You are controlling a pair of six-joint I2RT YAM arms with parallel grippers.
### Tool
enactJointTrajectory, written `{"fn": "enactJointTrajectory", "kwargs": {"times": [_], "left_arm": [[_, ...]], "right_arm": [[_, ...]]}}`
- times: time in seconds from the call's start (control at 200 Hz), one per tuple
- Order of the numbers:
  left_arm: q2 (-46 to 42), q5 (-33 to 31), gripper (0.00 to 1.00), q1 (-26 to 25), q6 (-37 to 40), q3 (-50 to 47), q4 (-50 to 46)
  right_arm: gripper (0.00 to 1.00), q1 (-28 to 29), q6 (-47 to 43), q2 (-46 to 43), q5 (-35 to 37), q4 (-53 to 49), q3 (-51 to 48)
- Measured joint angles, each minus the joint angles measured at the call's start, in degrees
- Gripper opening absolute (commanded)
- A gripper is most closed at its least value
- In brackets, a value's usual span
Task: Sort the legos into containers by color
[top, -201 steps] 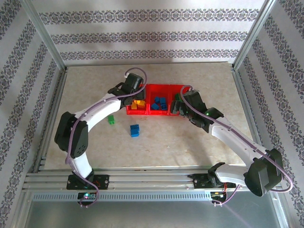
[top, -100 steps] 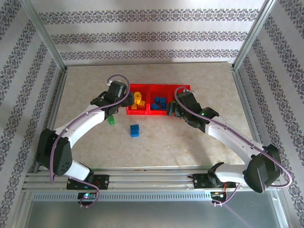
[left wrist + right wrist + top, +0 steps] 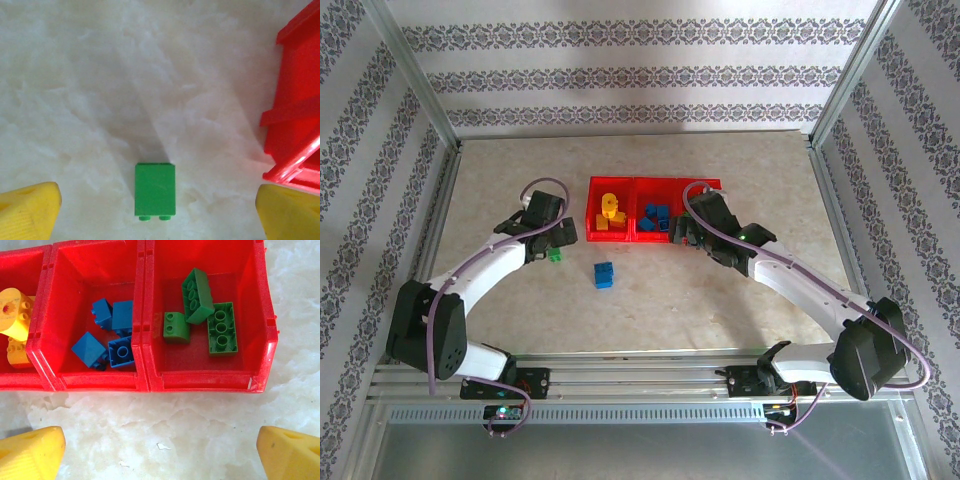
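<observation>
The red tray (image 3: 205,381) holds yellow legos (image 3: 12,320) left, blue legos (image 3: 122,315) middle, green legos (image 3: 197,290) right.

White arms (image 3: 810,292) — black joints (image 3: 865,358), purple cables (image 3: 546,182)

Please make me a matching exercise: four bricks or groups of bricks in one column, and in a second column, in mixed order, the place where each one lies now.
Bricks
1. yellow group
2. blue group
3. single green brick
4. single blue brick

Places
A. middle compartment of the red tray
B. on the table, just off the tray's left end
C. left compartment of the tray
D. on the table, in front of the tray's left compartment

Pairs: 1-C, 2-A, 3-B, 4-D
</observation>
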Motion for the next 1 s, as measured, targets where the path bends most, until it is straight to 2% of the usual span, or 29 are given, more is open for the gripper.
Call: {"fn": "enactJointTrajectory", "kwargs": {"times": [0.115, 0.375, 0.764, 0.834, 0.999], "left_arm": [[0.0, 1.0, 1.0, 0.4, 0.0, -1.4, 0.0], [3.5, 3.6, 0.87, 1.9, 0.0, -1.8, 0.8], [9.8, 6.7, 0.74, 3.7, 0.0, -1.8, 3.7], [10.9, 6.9, 0.66, 3.9, 0.1, -1.8, 4.2], [13.2, 7.9, 0.58, 4.5, 0.1, -1.8, 5.3]], "right_arm": [[0.98, 0.0, 0.0, 0.0, 0.0, 0.0, 0.0], [0.98, 0.0, 0.0, 0.0, 0.0, 0.0, 0.0], [0.98, 0.0, 0.0, 0.6, 0.0, -0.1, 0.2], [0.98, 0.0, 0.0, 1.0, 0.0, -0.2, 0.3], [0.98, 0.0, 0.0, 1.5, 0.0, -0.3, 0.9]]}}
